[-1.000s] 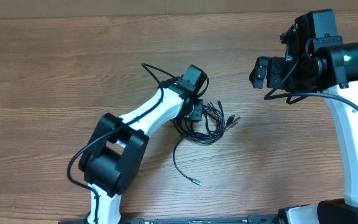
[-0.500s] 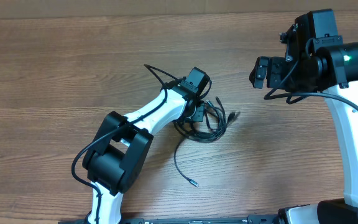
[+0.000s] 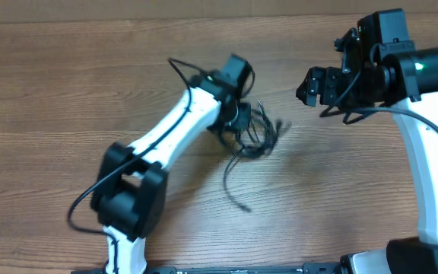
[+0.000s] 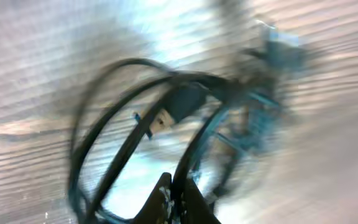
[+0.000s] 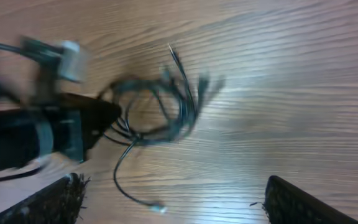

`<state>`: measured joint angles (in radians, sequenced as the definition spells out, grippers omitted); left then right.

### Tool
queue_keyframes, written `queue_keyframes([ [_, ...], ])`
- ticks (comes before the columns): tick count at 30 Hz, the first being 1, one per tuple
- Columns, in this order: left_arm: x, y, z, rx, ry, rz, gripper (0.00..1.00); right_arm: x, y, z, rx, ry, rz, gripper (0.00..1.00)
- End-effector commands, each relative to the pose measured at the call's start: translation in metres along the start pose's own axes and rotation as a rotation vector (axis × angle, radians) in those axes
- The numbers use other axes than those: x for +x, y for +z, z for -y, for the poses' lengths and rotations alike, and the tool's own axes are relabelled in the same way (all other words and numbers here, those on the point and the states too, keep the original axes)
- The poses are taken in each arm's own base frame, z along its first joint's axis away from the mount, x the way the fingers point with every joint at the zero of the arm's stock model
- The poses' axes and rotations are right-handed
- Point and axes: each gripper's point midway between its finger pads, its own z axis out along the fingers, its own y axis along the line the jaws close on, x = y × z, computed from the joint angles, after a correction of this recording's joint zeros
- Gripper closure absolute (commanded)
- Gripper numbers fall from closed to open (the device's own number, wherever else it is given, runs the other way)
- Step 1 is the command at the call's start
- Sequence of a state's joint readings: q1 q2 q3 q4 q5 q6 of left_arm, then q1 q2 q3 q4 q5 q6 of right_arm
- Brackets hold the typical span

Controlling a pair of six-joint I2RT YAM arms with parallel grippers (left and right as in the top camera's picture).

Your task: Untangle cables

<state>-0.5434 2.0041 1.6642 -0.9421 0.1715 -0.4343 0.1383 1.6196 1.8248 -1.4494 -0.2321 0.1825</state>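
Note:
A tangled bundle of thin black cables [image 3: 255, 135] hangs from my left gripper [image 3: 238, 122] near the middle of the wooden table, with one loose strand [image 3: 234, 186] trailing toward the front. In the left wrist view my left gripper [image 4: 176, 202] is shut on a cable strand [image 4: 191, 155], with blurred loops around it. My right gripper [image 3: 310, 85] is open and empty, held to the right of the bundle. In the right wrist view the bundle [image 5: 160, 112] lies ahead, between the wide-open fingers [image 5: 179, 199].
The wooden table [image 3: 341, 190] has bare surface to the right and front of the bundle. The left arm's white links [image 3: 166, 144] stretch from the front left toward the bundle. The right arm [image 3: 424, 152] stands at the right edge.
My left gripper has moved up and away from the front edge with the cable bundle, dragging the trailing strand with it. The right gripper has shifted slightly left.

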Motion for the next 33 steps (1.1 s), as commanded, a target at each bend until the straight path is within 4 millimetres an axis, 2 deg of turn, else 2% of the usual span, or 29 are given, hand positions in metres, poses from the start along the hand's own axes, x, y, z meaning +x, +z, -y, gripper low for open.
queue_keyframes([
  [1,-0.018,-0.067,0.036,0.152,0.059,0.103,0.96,0.000,0.013,-0.012,-0.074,0.003,-0.043,0.11],
  [7,-0.025,-0.105,0.041,0.182,0.058,0.155,0.96,-0.004,0.015,-0.025,-0.137,-0.009,-0.035,0.17],
  [12,-0.032,-0.138,0.052,0.306,0.058,0.187,0.96,-0.004,0.018,-0.039,-0.168,-0.049,-0.032,0.19],
  [16,-0.039,-0.149,0.045,0.338,0.036,0.201,0.96,-0.002,0.026,-0.048,-0.174,-0.071,-0.051,0.19],
  [20,-0.042,-0.157,0.041,0.393,0.019,0.196,0.96,0.000,0.034,-0.046,-0.166,-0.061,-0.079,0.18],
  [27,-0.055,-0.208,0.068,0.684,0.150,0.256,0.96,0.000,0.042,-0.055,-0.230,-0.079,-0.106,0.19],
  [33,-0.050,-0.238,0.087,0.867,0.226,0.249,0.96,-0.005,0.048,-0.062,-0.260,-0.089,-0.099,0.20],
])
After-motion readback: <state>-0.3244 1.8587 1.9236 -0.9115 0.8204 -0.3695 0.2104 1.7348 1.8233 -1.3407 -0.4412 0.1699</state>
